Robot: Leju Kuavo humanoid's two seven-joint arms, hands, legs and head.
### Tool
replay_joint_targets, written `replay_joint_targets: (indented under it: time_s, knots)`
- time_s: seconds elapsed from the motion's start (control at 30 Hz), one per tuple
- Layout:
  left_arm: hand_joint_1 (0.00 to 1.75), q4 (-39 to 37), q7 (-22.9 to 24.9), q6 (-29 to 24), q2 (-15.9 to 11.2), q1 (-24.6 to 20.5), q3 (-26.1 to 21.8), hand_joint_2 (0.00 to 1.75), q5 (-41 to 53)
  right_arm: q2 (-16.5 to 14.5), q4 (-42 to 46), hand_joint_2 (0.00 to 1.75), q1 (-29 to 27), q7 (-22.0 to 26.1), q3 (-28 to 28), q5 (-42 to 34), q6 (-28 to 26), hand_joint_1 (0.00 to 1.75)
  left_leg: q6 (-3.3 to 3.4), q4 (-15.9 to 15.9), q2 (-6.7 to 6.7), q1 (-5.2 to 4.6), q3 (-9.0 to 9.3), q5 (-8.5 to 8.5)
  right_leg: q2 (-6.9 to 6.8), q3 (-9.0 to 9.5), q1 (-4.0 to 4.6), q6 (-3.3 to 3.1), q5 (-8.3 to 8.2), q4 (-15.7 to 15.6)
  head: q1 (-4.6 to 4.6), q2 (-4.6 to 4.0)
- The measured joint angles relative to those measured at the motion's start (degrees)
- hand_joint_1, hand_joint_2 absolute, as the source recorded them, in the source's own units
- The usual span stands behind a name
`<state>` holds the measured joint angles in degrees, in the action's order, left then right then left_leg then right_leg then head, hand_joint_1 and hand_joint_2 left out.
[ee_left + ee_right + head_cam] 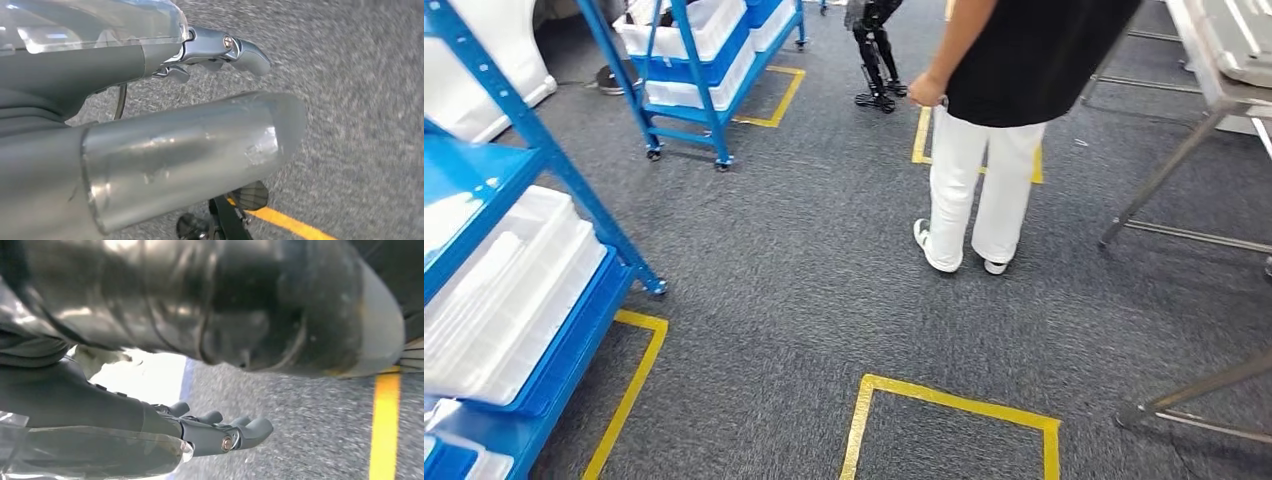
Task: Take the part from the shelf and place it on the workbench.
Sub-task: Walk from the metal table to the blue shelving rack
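Observation:
A blue shelf rack [574,190] stands at the left, with white trays [504,290] on its levels. I cannot make out what the trays hold. The workbench [1214,60] is at the far right on metal legs [1159,175]. My left hand [165,135] hangs over the grey carpet, its fingers [230,47] stretched out and holding nothing. My right hand [100,405] also hangs low, its fingers [235,432] extended and empty, with a white tray and a blue shelf edge behind it.
A person in white trousers [979,180] stands in the middle of the floor, between the shelves and the workbench. A second blue rack [704,60] with white trays stands farther back. Yellow tape squares [954,410] mark the carpet. Another bench leg [1194,395] reaches in at the lower right.

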<state>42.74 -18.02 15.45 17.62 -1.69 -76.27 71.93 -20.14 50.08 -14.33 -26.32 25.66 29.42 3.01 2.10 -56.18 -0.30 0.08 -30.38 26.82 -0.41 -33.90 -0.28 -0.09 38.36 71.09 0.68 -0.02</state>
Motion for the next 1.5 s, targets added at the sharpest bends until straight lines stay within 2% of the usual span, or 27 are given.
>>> replay_joint_targets:
  time_s: [0.03,0.07,0.13,0.2,0.27,0.33,0.4,0.47,0.53,0.57,0.6,0.63,0.7,0.77,0.87,0.93,1.0,1.07,1.1,1.13,1.17,1.23,1.3,1.37,1.4,1.43,1.5]
  knots:
    - [0.00,0.38,0.07,0.23,0.09,-0.02,-0.34,0.00,-0.15,0.05,-0.90,0.00,0.29,0.54,0.35,0.96,-0.02,0.00,0.05,-0.10,-0.83,-0.09,-0.08,-0.03,0.14,-1.30,0.00,-0.07,0.32,2.31,0.00,0.01]
    - [0.00,0.62,0.10,0.34,0.13,-0.03,-0.73,0.00,-0.32,0.12,-1.91,0.00,0.67,1.19,0.80,2.12,0.00,0.00,0.06,-0.25,-1.69,-0.16,-0.12,-0.04,0.24,-1.66,0.01,-0.20,-0.57,2.56,0.00,0.01]
    - [0.00,0.77,0.08,0.26,0.15,-0.13,-1.54,0.00,-0.81,0.32,-4.05,0.00,1.60,2.64,1.92,4.79,0.15,0.00,-0.01,-0.61,-3.48,-0.22,-0.10,0.02,1.15,0.52,0.02,-0.62,-5.11,-3.12,0.00,0.02]
    - [0.00,0.77,0.02,-0.13,0.13,-0.43,-2.27,0.00,-1.42,0.63,-6.14,0.00,2.67,4.08,3.21,7.47,0.45,0.00,-0.33,-1.01,-5.04,-0.31,-0.30,0.09,3.68,3.28,0.03,-0.98,-8.30,-9.98,0.01,0.01]
    - [0.00,0.77,-0.03,-0.69,0.07,-0.72,-2.99,0.00,-2.17,0.92,-8.23,0.00,3.74,5.39,4.80,10.00,0.80,0.00,-0.93,-1.21,-6.27,-0.21,-0.79,-0.02,4.84,4.04,0.15,-1.08,-8.69,-12.27,0.02,0.02]
    - [0.00,0.77,-0.05,-1.08,-0.10,-0.75,-3.73,0.00,-2.74,1.07,-9.84,0.00,4.58,6.25,6.16,11.64,1.00,0.00,-1.59,-1.27,-7.05,-0.03,-1.29,-0.15,3.58,4.09,0.09,-1.39,-9.00,-12.68,0.04,0.02]
    - [0.00,0.77,-0.06,-1.22,-0.30,-0.80,-4.29,0.00,-2.94,1.15,-10.90,0.00,5.11,6.61,6.82,12.18,1.04,0.00,-2.06,-3.32,-4.80,-0.09,-2.40,1.27,2.07,4.29,-0.17,-2.10,-9.33,-13.29,0.08,0.01]
    - [0.00,0.77,-0.05,-1.28,-0.37,-1.10,-4.54,0.00,-2.96,1.21,-11.87,0.00,5.38,6.73,7.39,12.34,1.04,0.00,-2.54,-9.60,-1.49,0.05,-5.41,4.85,0.27,4.36,-0.17,-2.59,-9.41,-13.59,0.12,0.01]
    - [0.00,0.76,-0.03,-1.29,-0.37,-1.34,-4.65,0.00,-2.97,1.26,-12.67,0.00,5.50,6.74,8.04,12.37,1.04,0.00,-3.08,-16.40,-0.45,0.42,-8.77,7.65,-1.62,4.30,-0.02,-2.65,-9.28,-13.57,0.13,0.01]
    - [0.00,0.76,-0.03,-1.29,-0.39,-1.33,-4.72,0.00,-2.97,1.28,-12.96,0.00,5.58,6.73,8.25,12.37,1.04,0.00,-3.31,-17.68,-0.22,0.58,-9.39,7.64,-2.51,4.31,0.01,-2.61,-9.17,-13.56,0.14,0.01]
    - [0.00,0.76,-0.03,-1.29,-0.42,-1.24,-4.79,0.00,-2.97,1.31,-13.19,0.00,5.70,6.73,8.39,12.37,1.04,0.00,-3.48,-16.70,0.05,0.71,-8.83,6.50,-3.30,4.39,0.01,-2.52,-9.06,-13.54,0.14,0.01]
    - [0.00,0.76,-0.03,-1.30,-0.46,-1.15,-4.86,0.00,-2.97,1.32,-13.39,0.00,5.85,6.73,8.49,12.37,1.04,0.00,-3.60,-13.78,0.50,0.83,-7.25,4.59,-4.08,4.54,-0.01,-2.36,-8.90,-13.53,0.14,0.01]
    - [0.00,0.76,-0.03,-1.31,-0.55,-1.15,-4.98,0.00,-2.97,1.34,-13.74,0.00,6.16,6.74,8.62,12.38,1.04,0.00,-3.53,-5.55,2.69,0.76,-2.88,1.15,-5.38,5.02,0.06,-1.89,-8.51,-13.45,0.14,0.01]
    - [0.00,0.74,-0.02,-1.39,-0.58,-1.33,-5.07,0.00,-3.04,1.42,-14.10,0.00,6.51,6.97,8.94,12.68,1.05,0.00,-2.95,-1.45,4.08,0.39,-0.90,0.18,-6.40,5.37,0.23,-1.30,-8.17,-13.39,0.11,0.02]
    - [0.00,0.70,0.19,-2.04,-0.79,-1.32,-5.32,0.00,-3.48,1.51,-14.74,0.00,7.17,8.11,10.09,14.38,1.05,0.00,-1.91,-0.96,2.72,0.15,-1.00,0.07,-7.41,5.78,0.12,-0.41,-7.87,-13.37,0.10,0.02]
    - [0.00,0.50,0.39,-2.68,-0.99,-1.39,-5.39,0.00,-3.85,1.62,-15.27,0.00,7.63,8.95,11.06,15.77,1.07,0.00,-1.22,-0.43,1.48,0.34,-0.68,-0.28,-5.34,5.15,-0.12,0.15,-6.22,-11.20,0.00,0.02]
    - [0.00,0.00,0.48,-3.40,-1.26,-1.76,-5.37,0.00,-4.06,1.74,-15.86,0.00,8.09,9.45,12.26,16.79,1.09,0.00,-0.77,-0.31,0.24,0.34,-0.66,-0.49,-1.88,2.22,-0.35,0.29,-2.74,-4.78,-0.12,0.01]
    - [0.00,-0.92,0.51,-4.45,-1.62,-2.17,-5.36,0.00,-4.13,1.79,-16.55,0.00,8.45,9.70,13.66,17.59,1.12,0.00,-0.55,-0.41,-1.26,0.20,-0.82,-0.55,-0.38,-1.21,-0.40,0.12,-0.48,1.79,-0.11,0.02]
    - [0.00,-1.52,0.50,-5.02,-1.78,-2.27,-5.36,0.00,-4.14,1.80,-16.90,0.00,8.59,9.78,14.24,17.88,1.14,0.00,-0.53,-0.46,-2.15,0.13,-0.79,-0.54,-0.04,-1.91,-0.40,-0.02,-0.95,2.70,-0.11,0.02]
    - [0.00,-2.15,0.50,-5.55,-1.92,-2.31,-5.34,0.00,-4.12,1.80,-17.22,0.00,8.75,9.85,14.73,18.10,1.15,0.00,-0.53,-0.54,-3.07,0.10,-0.73,-0.54,0.26,-1.66,-0.40,-0.20,-2.53,1.49,-0.11,0.02]
    - [0.00,-2.81,0.48,-6.02,-2.04,-2.33,-5.29,0.00,-4.07,1.81,-17.50,0.00,8.97,9.93,15.09,18.30,1.15,0.00,-0.58,-0.64,-3.98,0.08,-0.67,-0.51,0.83,-0.51,-0.40,-0.43,-4.90,-1.65,-0.11,0.02]
    - [0.00,-4.02,0.37,-6.72,-2.27,-2.41,-5.10,0.00,-3.97,1.84,-17.94,0.00,9.39,10.10,15.77,18.56,1.09,0.00,-0.83,-1.00,-5.54,0.08,-0.87,-0.39,3.71,2.13,-0.46,-0.86,-8.46,-8.67,-0.11,0.01]
    - [0.00,-4.99,0.19,-7.20,-2.62,-2.56,-4.79,0.00,-3.87,1.86,-18.23,0.00,9.74,10.24,16.48,18.70,0.99,0.00,-1.44,-1.32,-6.87,0.20,-1.48,-0.44,5.73,3.08,-0.40,-0.98,-9.20,-11.71,-0.10,0.00]
    - [0.00,-5.58,0.07,-7.55,-3.08,-2.53,-4.51,0.00,-3.62,1.83,-18.32,0.00,10.04,10.25,16.98,18.75,0.97,0.00,-2.22,-1.41,-8.00,0.45,-1.97,-0.61,4.77,3.15,-0.32,-1.13,-9.27,-12.15,-0.09,0.01]
    - [0.00,-5.79,0.05,-7.69,-3.22,-2.46,-4.39,0.00,-3.37,1.81,-18.31,0.00,10.12,10.20,17.09,18.69,1.05,0.00,-2.55,-1.81,-7.27,0.47,-2.24,-0.35,3.99,3.36,-0.34,-1.36,-9.39,-12.45,-0.09,0.01]
    - [0.00,-5.92,0.09,-7.82,-3.33,-2.43,-4.25,0.00,-3.03,1.79,-18.27,0.00,10.15,10.06,17.17,18.51,1.24,0.00,-2.84,-3.01,-5.80,0.44,-2.82,0.42,3.15,3.57,-0.39,-1.67,-9.48,-12.74,-0.06,0.01]
    - [0.00,-6.07,0.27,-8.09,-3.28,-2.59,-3.61,0.00,-2.19,1.78,-18.04,0.00,10.08,9.41,17.30,17.67,1.80,0.00,-3.27,-8.66,-1.98,0.36,-5.55,3.54,1.30,3.85,-0.28,-2.18,-9.46,-13.02,0.01,0.01]
